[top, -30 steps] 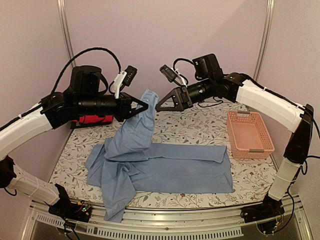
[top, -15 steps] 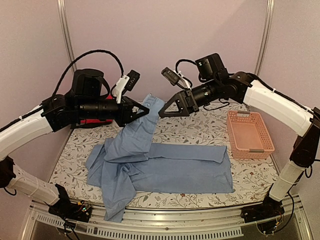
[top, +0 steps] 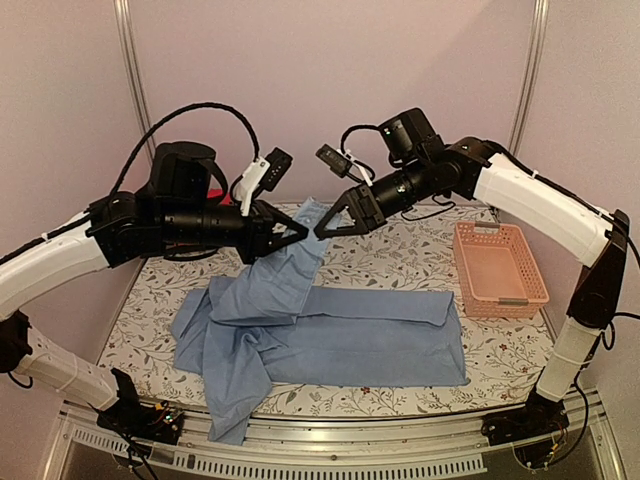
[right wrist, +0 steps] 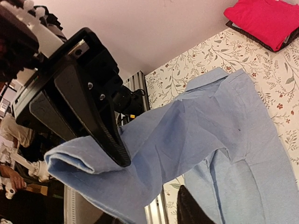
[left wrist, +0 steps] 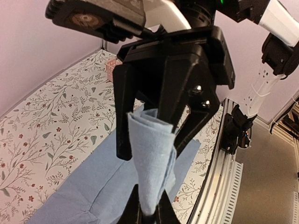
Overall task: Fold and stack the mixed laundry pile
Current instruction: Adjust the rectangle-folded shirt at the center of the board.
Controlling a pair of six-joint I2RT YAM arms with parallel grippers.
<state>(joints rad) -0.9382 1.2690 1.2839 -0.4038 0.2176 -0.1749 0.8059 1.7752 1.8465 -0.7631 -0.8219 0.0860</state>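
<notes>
**Shirt end held aloft by the left gripper**

Position of the work: the light blue shirt (top: 360, 335) lies spread on the floral tablecloth (top: 400, 250) with its long axis running left to right across the near half; one strip of it rises from the left part of the body toward the far centre, ending in a folded tip (left wrist: 152, 149) well above the table. The red garment (right wrist: 261, 18) sits at the far left edge, apart from the shirt; the pink basket (top: 500, 265) stands at the right, clear of both.

Left gripper (top: 298, 232): clamped on the raised strip just below its tip; the arm reaches in from the left, forearm roughly level, fingers pointing right.

Right gripper (top: 322, 228): jaws apart, pointing left and slightly down, nose to nose with the left one; the left wrist view shows the folded tip standing between its spread fingers, and no contact with either pad can be confirmed.

Governing relation: the tip lies directly in the mouth of the right gripper, so that arm is the one placed to take it; closing should need little further approach. Risk, as a judgement: the two fingertip sets are very close, so any closing move leaves small clearance.
</notes>
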